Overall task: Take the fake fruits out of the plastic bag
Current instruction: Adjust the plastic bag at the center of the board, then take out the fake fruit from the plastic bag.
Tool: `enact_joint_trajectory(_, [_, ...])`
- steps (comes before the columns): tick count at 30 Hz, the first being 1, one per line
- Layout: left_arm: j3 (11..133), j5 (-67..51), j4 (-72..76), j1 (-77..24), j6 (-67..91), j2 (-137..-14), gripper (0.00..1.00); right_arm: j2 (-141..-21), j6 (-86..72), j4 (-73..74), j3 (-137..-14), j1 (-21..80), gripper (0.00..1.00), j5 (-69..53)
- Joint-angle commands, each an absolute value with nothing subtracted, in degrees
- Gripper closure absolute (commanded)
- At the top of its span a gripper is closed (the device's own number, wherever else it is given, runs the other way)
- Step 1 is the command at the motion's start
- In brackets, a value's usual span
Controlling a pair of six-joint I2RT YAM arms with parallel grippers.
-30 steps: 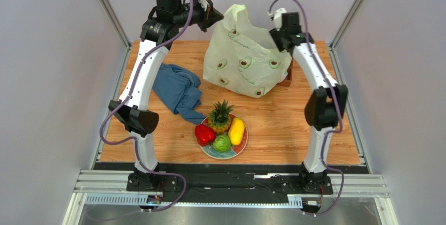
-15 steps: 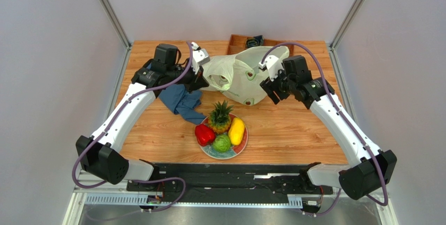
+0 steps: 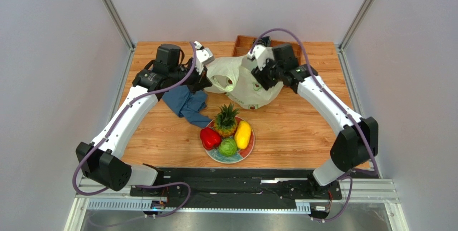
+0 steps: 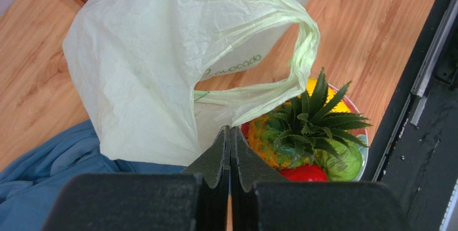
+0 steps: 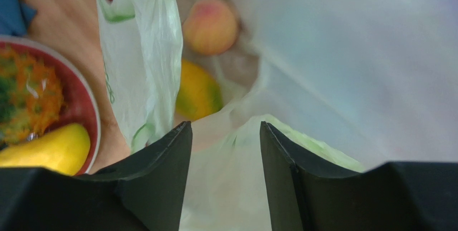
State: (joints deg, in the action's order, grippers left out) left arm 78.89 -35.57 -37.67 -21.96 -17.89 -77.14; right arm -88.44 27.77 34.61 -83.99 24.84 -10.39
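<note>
Four fruits sit on the plate [image 3: 214, 156] by the table's [image 3: 301, 134] near edge: pineapple [image 3: 226, 121], red pepper [image 3: 210, 137], green bumpy fruit [image 3: 228, 147], yellow mango [image 3: 243, 134]. Plastic bag [image 3: 244, 86] slumped beyond, blue cloth [image 3: 185, 102] just beside on the left. Left gripper [image 4: 230, 134] pinched on the bag's edge. Right gripper [image 5: 224, 129] spread at its mouth. Peach [image 5: 210, 25] and orange-yellow fruit [image 5: 198, 94] inside. Bare wood right of the plate.

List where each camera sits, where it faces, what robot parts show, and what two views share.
Top: above and behind the bases, facing down at the table; both arms whole.
Left wrist: on the left arm, facing past the left gripper, shut on the bag, toward the plate.
Right wrist: on the right arm, facing into the bag's mouth at a peach; right gripper open.
Shared: left wrist and top both show the pineapple on the plate.
</note>
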Motion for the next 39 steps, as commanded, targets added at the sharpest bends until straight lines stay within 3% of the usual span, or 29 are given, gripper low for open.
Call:
enact_joint_trajectory(1, [82.2,-31.7,-37.5,-21.6,-14.5,-76.0,1.00,-85.3,31.7,43.5,-76.3,27.9,0.50,-16.1])
enact_joint_trajectory(6, [82.8,-32.4,-39.9,-20.2,-14.9,-77.7,1.00,-70.4,32.9,44.3,-59.2,29.2,0.47,-20.0])
enact_joint_trajectory(9, [81.2,-32.9,-40.2,-20.2,-15.0,-78.1,1.00,-67.3,32.4,39.7,-57.8,29.3,0.42,-17.2])
enact_joint_trajectory(19, [79.4,-31.7,-43.5,-20.2,-17.4,-80.0,1.00,-83.1,31.2,36.9,-73.6,28.4,0.43,-16.3])
enact_joint_trajectory(28, [80.4,-32.0,-43.7,-20.1,-17.1,-81.0,1.00,-98.8,41.2,39.7,-83.6,25.9,0.31,-16.1])
enact_joint_trajectory(35, [80.9,-32.7,-43.4,-20.1,-16.5,-81.9,1.00,-111.0,49.0,46.4,-94.1,23.8,0.16,-16.2])
enact_joint_trajectory(39, [81.3,-32.5,-43.2,-20.1,-16.3,-82.4,1.00,-118.7,52.8,52.1,-100.5,22.8,0.15,-18.7])
